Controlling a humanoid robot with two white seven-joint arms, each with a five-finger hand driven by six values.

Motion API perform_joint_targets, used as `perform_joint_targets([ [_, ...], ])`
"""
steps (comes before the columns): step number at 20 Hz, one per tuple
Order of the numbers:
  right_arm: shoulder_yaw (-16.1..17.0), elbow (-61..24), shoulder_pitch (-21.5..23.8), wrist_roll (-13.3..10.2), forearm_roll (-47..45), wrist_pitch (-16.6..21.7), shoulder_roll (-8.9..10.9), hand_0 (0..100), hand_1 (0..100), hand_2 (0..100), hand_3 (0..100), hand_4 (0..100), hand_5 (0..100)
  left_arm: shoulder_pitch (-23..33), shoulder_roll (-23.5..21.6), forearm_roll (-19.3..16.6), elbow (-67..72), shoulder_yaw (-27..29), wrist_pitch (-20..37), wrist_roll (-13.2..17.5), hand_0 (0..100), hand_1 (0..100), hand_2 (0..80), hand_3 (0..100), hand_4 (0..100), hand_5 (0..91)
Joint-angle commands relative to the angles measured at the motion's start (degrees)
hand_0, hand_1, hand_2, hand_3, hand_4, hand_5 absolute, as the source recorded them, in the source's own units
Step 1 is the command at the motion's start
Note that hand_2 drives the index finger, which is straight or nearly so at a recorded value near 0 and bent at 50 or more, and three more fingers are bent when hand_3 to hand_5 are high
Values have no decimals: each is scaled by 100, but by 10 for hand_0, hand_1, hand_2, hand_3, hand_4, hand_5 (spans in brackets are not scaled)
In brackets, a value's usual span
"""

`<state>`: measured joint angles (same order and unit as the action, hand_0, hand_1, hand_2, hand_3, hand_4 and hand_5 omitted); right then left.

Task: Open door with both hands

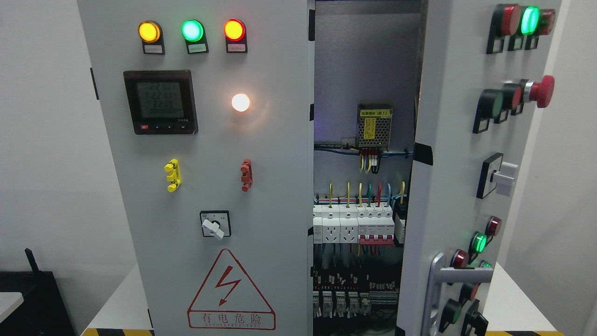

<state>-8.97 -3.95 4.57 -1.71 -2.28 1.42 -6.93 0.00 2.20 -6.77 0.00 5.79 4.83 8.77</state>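
Observation:
A grey electrical cabinet fills the head view. Its left door [210, 186] is closed flat and carries four lit lamps, a digital meter [160, 102], a rotary switch [215, 224] and a red warning triangle [231, 291]. The right door [459, 154] stands swung outward, edge toward me, with its silver handle [438, 284] low down. Between the doors the cabinet's inside [361, 186] shows a power supply, coloured wires and a row of breakers [359, 224]. Neither of my hands nor arms appears anywhere in the picture.
The cabinet stands on a white table [116, 303] with yellow-black hazard tape along its front edge. A red emergency-stop button [541, 91], selector knob [503, 176] and several push buttons stick out from the open door. A dark object [32, 298] sits at lower left.

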Motion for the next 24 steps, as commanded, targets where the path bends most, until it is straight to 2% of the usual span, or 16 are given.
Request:
perform_joint_targets([
  [1,0,0,0,4,0,-1,-1,107,0,0,0,0,0,18,0,0,132,-34,0,2,0,0,0,0,31,0],
  [3,0,0,0,4,0,-1,-1,107,0,0,0,0,0,79,0,0,10,-52,18,2,0,0,0,0,32,0],
  [7,0,0,0,4,0,-1,-1,107,0,0,0,0,0,1132,-70,0,-1788,-69,53,46,0,0,0,0,31,0],
  [10,0,0,0,4,0,-1,-1,107,0,0,0,0,0,1957,-254,53,-3333,-559,114,64,0,0,0,0,31,0],
  [11,0,0,0,4,0,-1,-1,107,0,0,0,0,0,2291,-403,201,-3940,-736,158,64,0,0,0,0,31,0],
  [15,0,0,0,4,0,-1,-1,107,0,0,0,0,0,3338,-974,1456,-6226,-782,203,107,0,0,0,0,30,0],
  [19,0,0,0,4,0,-1,-1,107,0,0,0,0,0,4322,-1694,2546,-8231,-528,394,301,0,0,0,0,30,0],
  [24,0,0,0,4,0,-1,-1,107,0,0,0,0,0,5377,-2705,3759,-9306,377,2212,310,0,0,0,0,30,0],
])
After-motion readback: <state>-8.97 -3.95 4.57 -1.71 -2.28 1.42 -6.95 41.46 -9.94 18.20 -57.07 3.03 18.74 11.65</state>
